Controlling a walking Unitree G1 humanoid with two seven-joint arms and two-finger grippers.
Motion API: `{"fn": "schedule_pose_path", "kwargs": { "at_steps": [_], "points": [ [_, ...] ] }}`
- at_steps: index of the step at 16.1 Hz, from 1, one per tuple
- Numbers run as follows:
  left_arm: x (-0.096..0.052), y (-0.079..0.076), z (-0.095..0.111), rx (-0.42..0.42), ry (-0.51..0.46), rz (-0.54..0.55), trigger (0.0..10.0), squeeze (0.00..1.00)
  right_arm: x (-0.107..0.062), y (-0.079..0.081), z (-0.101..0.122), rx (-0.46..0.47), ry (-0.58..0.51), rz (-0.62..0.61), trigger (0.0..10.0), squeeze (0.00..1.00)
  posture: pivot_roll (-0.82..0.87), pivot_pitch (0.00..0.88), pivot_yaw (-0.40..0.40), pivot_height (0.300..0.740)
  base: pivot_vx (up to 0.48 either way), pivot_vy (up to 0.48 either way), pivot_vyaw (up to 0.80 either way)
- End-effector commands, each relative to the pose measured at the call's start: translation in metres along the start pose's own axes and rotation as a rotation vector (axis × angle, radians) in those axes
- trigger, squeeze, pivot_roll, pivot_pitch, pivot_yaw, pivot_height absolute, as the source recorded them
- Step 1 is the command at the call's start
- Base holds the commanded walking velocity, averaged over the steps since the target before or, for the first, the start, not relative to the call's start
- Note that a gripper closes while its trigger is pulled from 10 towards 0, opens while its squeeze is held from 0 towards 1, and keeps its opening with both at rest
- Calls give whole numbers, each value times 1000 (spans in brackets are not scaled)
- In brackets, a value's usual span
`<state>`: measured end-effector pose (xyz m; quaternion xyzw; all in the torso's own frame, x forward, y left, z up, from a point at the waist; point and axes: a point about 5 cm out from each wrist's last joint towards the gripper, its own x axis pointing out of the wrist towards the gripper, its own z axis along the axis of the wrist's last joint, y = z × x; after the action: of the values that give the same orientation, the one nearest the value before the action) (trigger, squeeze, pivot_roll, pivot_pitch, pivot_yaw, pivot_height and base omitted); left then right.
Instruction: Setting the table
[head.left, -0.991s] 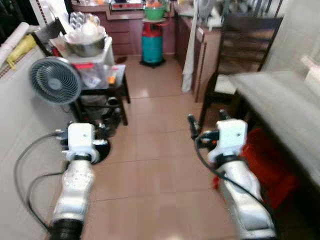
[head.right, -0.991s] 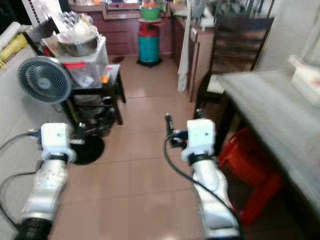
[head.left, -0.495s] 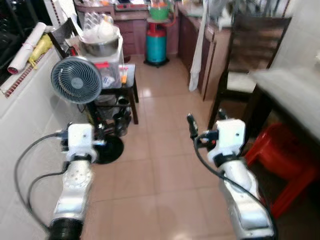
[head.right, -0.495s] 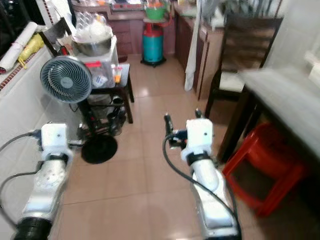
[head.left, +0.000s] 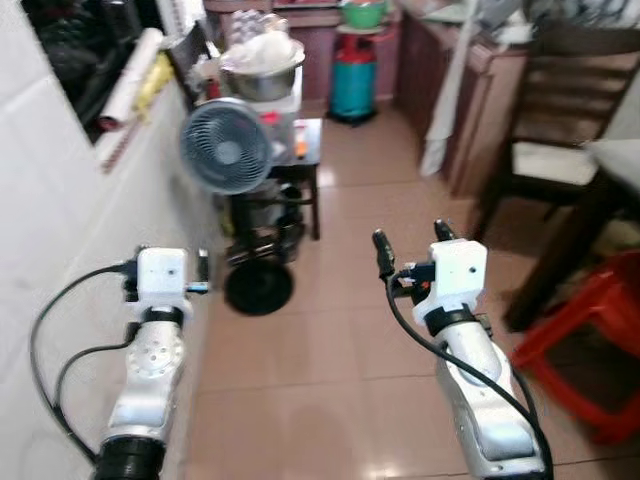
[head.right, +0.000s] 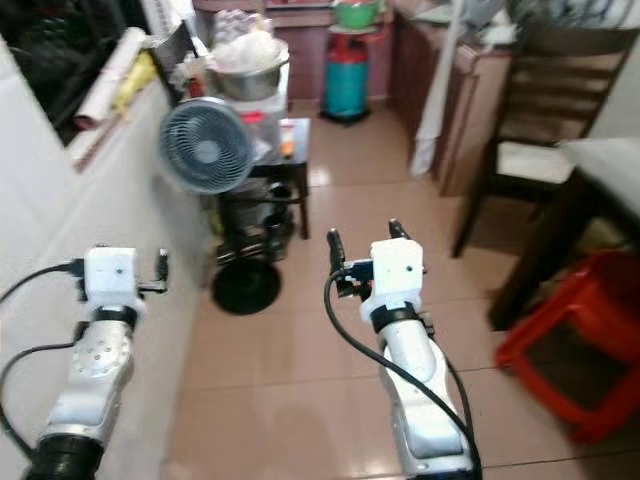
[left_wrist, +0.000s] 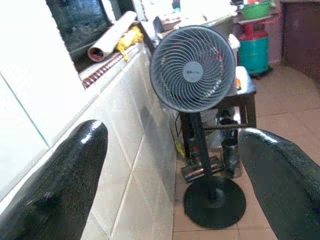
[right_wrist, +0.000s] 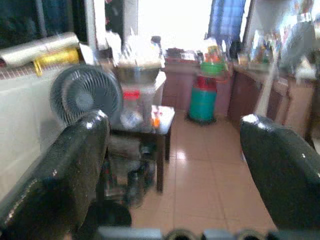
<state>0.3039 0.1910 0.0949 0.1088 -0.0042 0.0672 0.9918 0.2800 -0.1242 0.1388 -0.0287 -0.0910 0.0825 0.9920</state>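
Tiled floor (head.left: 340, 340), pinkish and glossy, runs ahead of me down a narrow kitchen, with a white tiled wall (head.left: 60, 230) close along my left. Both arms are raised in front of me over that floor. My left gripper (left_wrist: 170, 165) is released, its two black fingers (left_wrist: 65, 185) spread wide and holding nothing; my right gripper (right_wrist: 172, 170) is likewise parted and empty. The table (head.right: 610, 160) I am meant to set sits at the far right edge, a pale top on a dark leg, well apart from both grippers, with a red stool (head.right: 575, 350) tucked under it and a dark wooden chair (head.right: 540, 120) just beyond.

From the head I see a standing fan (head.left: 228, 145) by the left wall, its round black base (head.left: 258, 288) on the floor, and a small dark side table (head.left: 290, 170) behind it loaded with a metal bowl (head.left: 262, 75). Farther back stands a teal gas cylinder (head.left: 353, 85) with a green basin (head.left: 364, 14) on top. The left wrist view adds the window ledge above the wall, where a rolled sheet (left_wrist: 110, 35) lies. The right wrist view is blurred.

The fan and side table crowd the left of the passage.
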Motion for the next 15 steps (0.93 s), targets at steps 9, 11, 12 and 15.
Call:
{"fn": "schedule_pose_path", "kwargs": {
  "at_steps": [9,11,12,15],
  "points": [
    [8,2,-36,-10,178,-36,10000,0,-1,-23,-46,-32,151,-41,10000,0,-49,0,19,740,0,0,0],
    [6,-2,-56,3,286,-76,10000,0,-6,-33,-75,-55,259,-67,10000,0,-56,0,33,740,0,0,0],
    [1,-7,-68,38,352,-118,10000,0,-10,-36,-89,-35,321,-76,10000,0,-51,0,35,740,0,0,644],
    [-25,-15,-106,69,570,-212,10000,0,-29,-37,-130,1,539,-94,10000,0,-60,0,48,740,0,0,225]
  ]
}}
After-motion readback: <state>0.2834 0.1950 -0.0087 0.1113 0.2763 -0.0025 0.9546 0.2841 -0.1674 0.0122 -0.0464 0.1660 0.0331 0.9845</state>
